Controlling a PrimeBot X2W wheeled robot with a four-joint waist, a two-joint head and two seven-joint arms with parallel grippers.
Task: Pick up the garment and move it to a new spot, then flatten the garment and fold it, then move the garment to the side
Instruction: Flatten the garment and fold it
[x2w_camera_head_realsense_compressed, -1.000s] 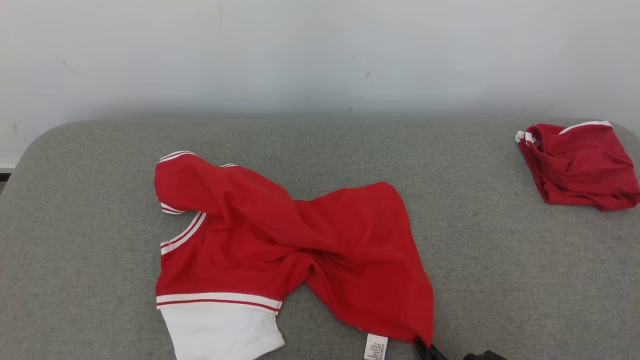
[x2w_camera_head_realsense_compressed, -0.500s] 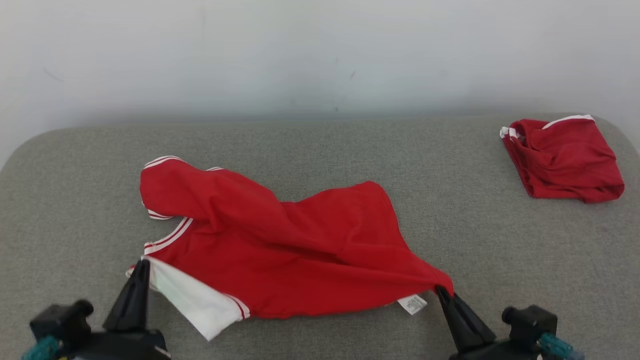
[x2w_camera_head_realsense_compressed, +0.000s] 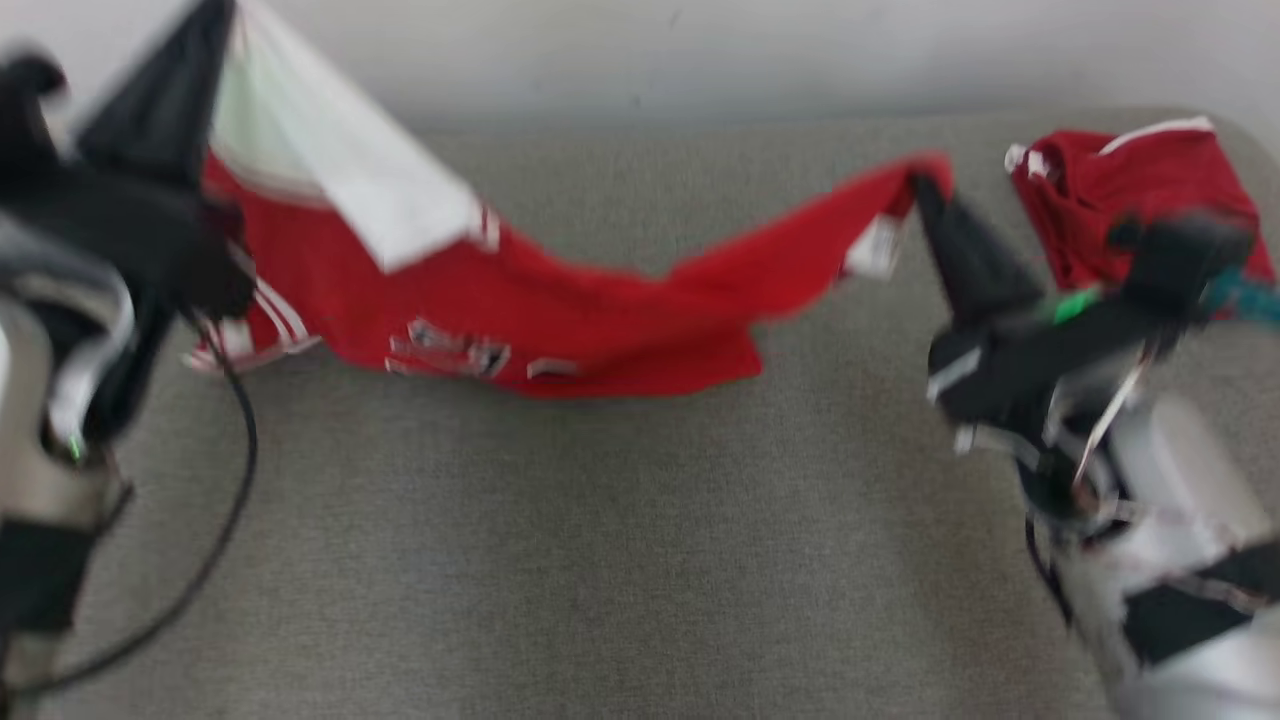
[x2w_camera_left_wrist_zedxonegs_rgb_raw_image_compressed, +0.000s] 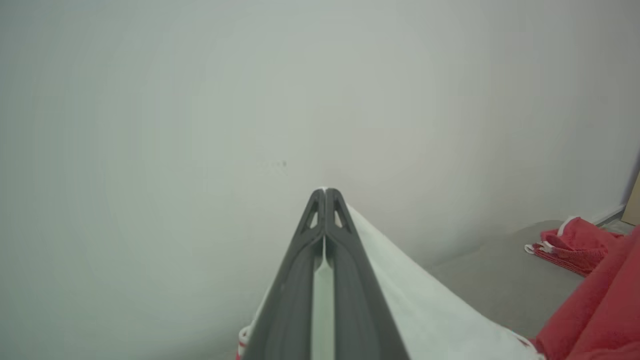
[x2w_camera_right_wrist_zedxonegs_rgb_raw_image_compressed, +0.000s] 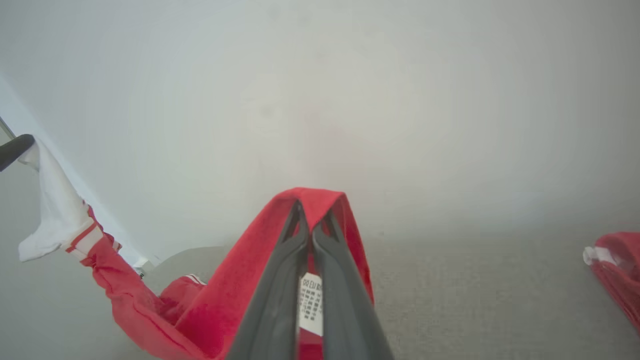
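**Left end effector (x2w_camera_left_wrist_zedxonegs_rgb_raw_image_compressed: 325, 192) and right end effector (x2w_camera_right_wrist_zedxonegs_rgb_raw_image_compressed: 312, 217) clamped on a red jersey (x2w_camera_head_realsense_compressed: 560, 320)**

A white corner is pinched at the left, the labelled hem at the right. The jersey is thus hung spread above the grey counter (x2w_camera_head_realsense_compressed: 600, 550), middle sagging, apparently for carrying elsewhere.
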